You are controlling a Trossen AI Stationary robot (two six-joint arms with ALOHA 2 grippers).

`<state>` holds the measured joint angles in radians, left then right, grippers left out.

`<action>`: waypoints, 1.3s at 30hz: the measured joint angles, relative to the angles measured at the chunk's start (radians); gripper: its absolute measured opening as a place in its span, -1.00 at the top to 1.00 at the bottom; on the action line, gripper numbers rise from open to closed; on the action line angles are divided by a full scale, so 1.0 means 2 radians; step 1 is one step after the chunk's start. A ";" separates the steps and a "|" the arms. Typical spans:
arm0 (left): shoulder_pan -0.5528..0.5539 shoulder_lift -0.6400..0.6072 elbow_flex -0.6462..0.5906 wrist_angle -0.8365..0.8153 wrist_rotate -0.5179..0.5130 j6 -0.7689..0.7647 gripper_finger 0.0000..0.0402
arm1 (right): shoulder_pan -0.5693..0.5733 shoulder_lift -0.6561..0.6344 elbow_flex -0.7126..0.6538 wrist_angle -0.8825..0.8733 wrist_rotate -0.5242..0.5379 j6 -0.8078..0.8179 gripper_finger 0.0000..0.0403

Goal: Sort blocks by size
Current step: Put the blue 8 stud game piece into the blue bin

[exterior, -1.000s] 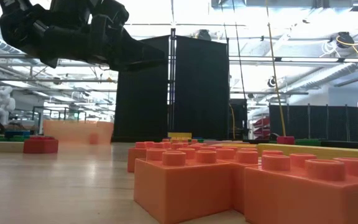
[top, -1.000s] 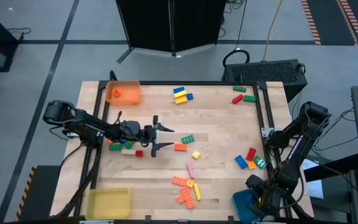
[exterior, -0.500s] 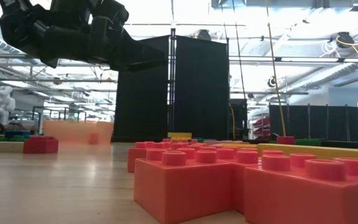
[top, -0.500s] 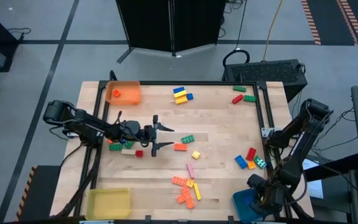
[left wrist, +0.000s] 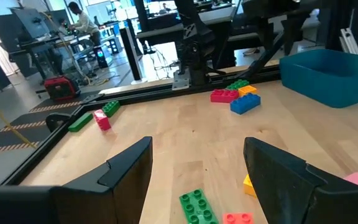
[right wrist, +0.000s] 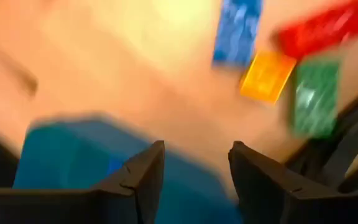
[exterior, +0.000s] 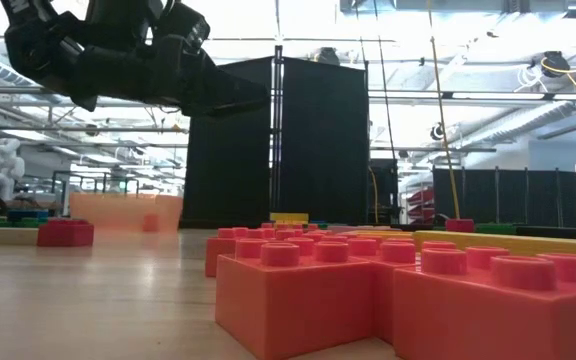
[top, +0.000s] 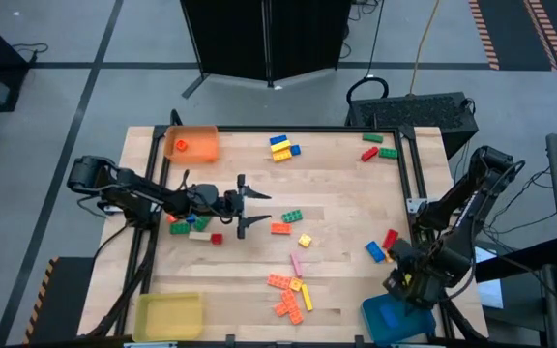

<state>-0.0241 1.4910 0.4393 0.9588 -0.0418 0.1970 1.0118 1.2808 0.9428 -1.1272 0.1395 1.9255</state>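
Loose blocks lie flat on the wooden table (top: 346, 193). My left gripper (top: 255, 210) hovers level and open, pointing toward the table's right, above a green block (left wrist: 197, 207), a red-orange one (top: 280, 228) and a yellow one (top: 305, 241); it touches none of them. My right gripper (right wrist: 194, 162) points down, open and empty, above the far edge of the blue tray (top: 393, 321). It is next to a group of red (top: 390, 239), blue (top: 373, 251), orange (right wrist: 267, 76) and green (right wrist: 314, 94) blocks.
An orange tray (top: 193, 143) holding one block stands far left, a yellow tray (top: 167, 317) near left. Blue-yellow blocks (top: 280, 147) and red-green ones (top: 379, 150) lie by the far edge. An orange-and-pink pile (top: 290, 295) lies near the front, more blocks (top: 187, 229) under my left arm.
My right gripper has risen from over the blue tray and gone toward the table's far edge, tipping to point more steeply down. It now covers part of the red-blue block group in the high view.
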 joint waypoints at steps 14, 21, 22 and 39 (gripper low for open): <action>0.047 0.000 0.000 -0.015 0.001 0.000 -0.26 | -0.136 0.022 -0.048 -0.054 0.070 -0.064 0.14; 0.065 0.000 0.000 -0.031 0.007 0.000 -0.26 | -0.211 0.022 -0.064 -0.035 0.060 -0.169 0.14; 0.066 0.000 0.000 -0.035 0.007 0.000 -0.26 | -0.220 0.022 -0.064 -0.020 0.060 -0.192 0.14; 0.052 0.000 0.000 -0.083 0.007 -0.030 -0.26 | -0.284 0.022 -0.102 0.060 -0.023 -0.311 -0.37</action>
<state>0.0801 1.4910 0.4393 0.7938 -0.0271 0.1364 0.4442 1.3251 0.7381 -1.0077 0.0943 1.3043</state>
